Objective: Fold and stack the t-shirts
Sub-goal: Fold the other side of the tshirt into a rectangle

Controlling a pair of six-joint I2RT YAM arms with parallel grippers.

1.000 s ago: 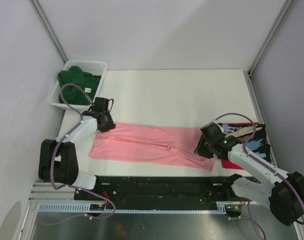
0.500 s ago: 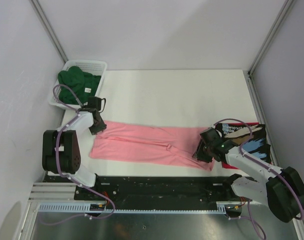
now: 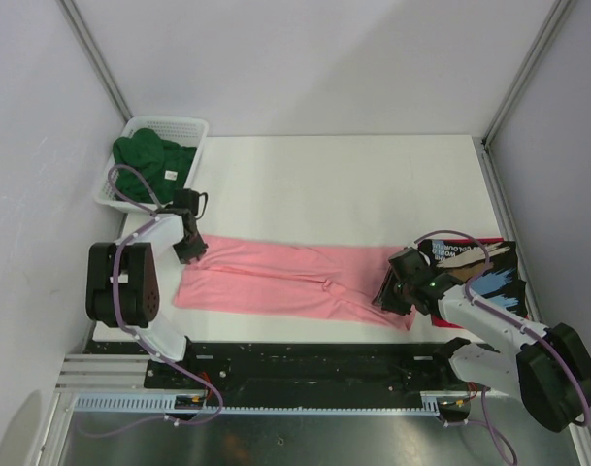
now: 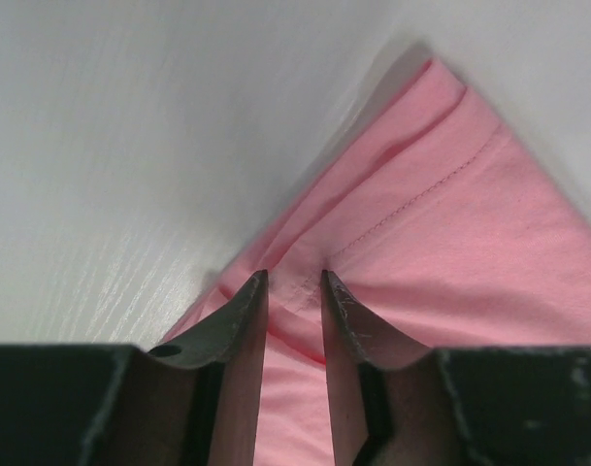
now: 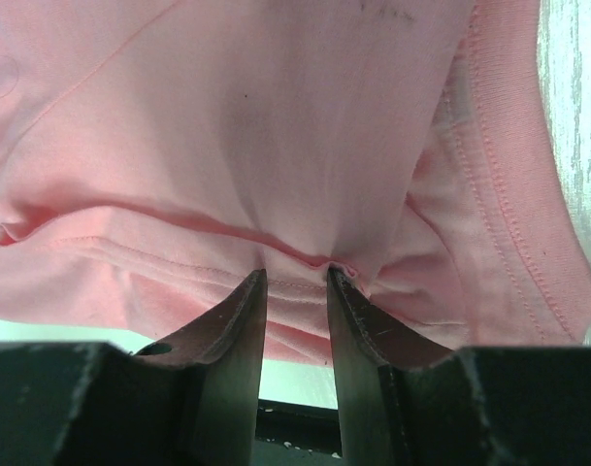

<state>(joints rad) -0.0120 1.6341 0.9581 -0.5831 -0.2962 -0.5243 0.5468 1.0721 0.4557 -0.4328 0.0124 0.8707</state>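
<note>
The salmon-pink t-shirt (image 3: 285, 277) lies in a long folded strip across the near part of the white table (image 3: 353, 184). My left gripper (image 3: 191, 248) sits at the strip's far-left corner. In the left wrist view its fingers (image 4: 294, 275) are closing on a crease of the pink cloth (image 4: 450, 252) by the stitched hem. My right gripper (image 3: 390, 296) is at the strip's right end. It is part open over a bunched fold of the pink shirt (image 5: 276, 116), with tension lines running to the tips. A dark green t-shirt (image 3: 149, 160) fills the basket. A black printed t-shirt (image 3: 470, 267) lies at the right edge.
The white mesh basket (image 3: 169, 123) stands at the table's far-left corner, just behind the left arm. A black rail (image 3: 305, 354) runs along the near table edge, close below the pink strip. Grey walls enclose both sides.
The left gripper slid left and slightly nearer, onto the strip's far-left corner. The right gripper came down and back toward the near edge at the strip's right end, then held still.
</note>
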